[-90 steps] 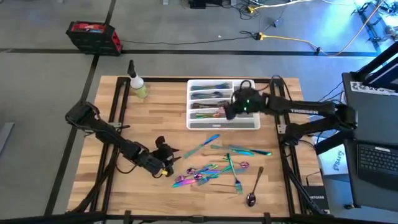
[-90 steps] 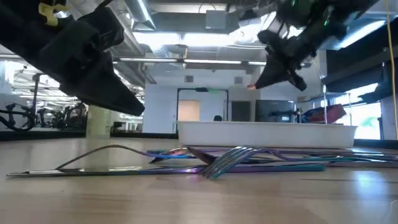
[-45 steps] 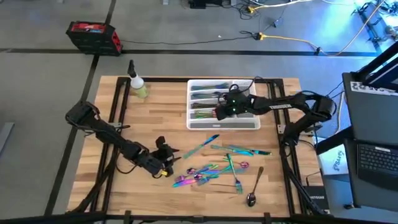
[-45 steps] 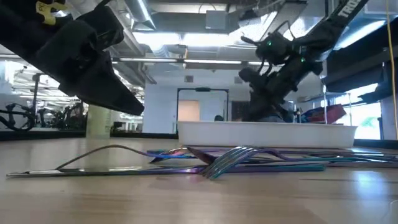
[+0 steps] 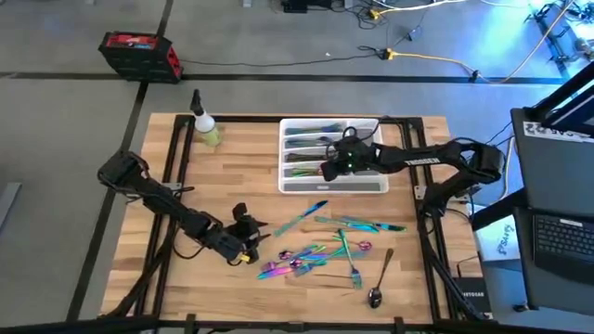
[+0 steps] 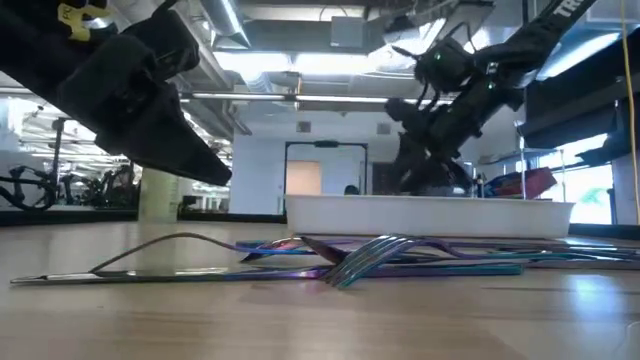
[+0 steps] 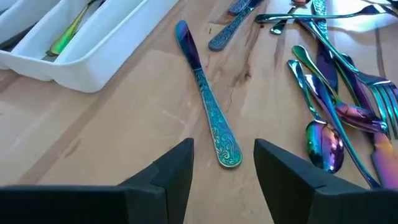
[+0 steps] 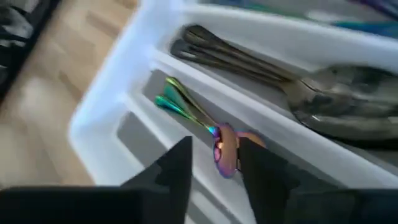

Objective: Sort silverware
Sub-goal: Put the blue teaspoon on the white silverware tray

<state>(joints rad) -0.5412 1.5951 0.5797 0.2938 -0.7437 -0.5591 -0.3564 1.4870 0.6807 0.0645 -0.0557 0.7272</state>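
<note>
Loose rainbow silverware (image 5: 325, 250) lies on the near right of the table, with a darker spoon (image 5: 379, 283) beside it. My left gripper (image 5: 255, 223) hangs open just above the wood; the handle end of a teal knife (image 7: 205, 99) lies between its fingers (image 7: 177, 165), untouched. My right gripper (image 5: 329, 170) is low in the white tray (image 5: 380, 186), open. A small rainbow spoon (image 8: 225, 149) lies in a narrow compartment, its bowl between the fingers (image 8: 180, 162) and its handle (image 8: 177, 99) on the compartment floor. Whether a finger touches it I cannot tell.
The compartment beside the spoon holds dark spoons (image 8: 298, 93). A spray bottle (image 5: 206, 128) stands at the far left of the table. The tray's near corner (image 7: 93, 56) lies just beyond the knife. A laptop (image 5: 561, 241) sits off the right edge.
My right gripper has gone from above the tray's right part toward the table's left edge and down into the tray, and it now stays low over the narrow compartment.
</note>
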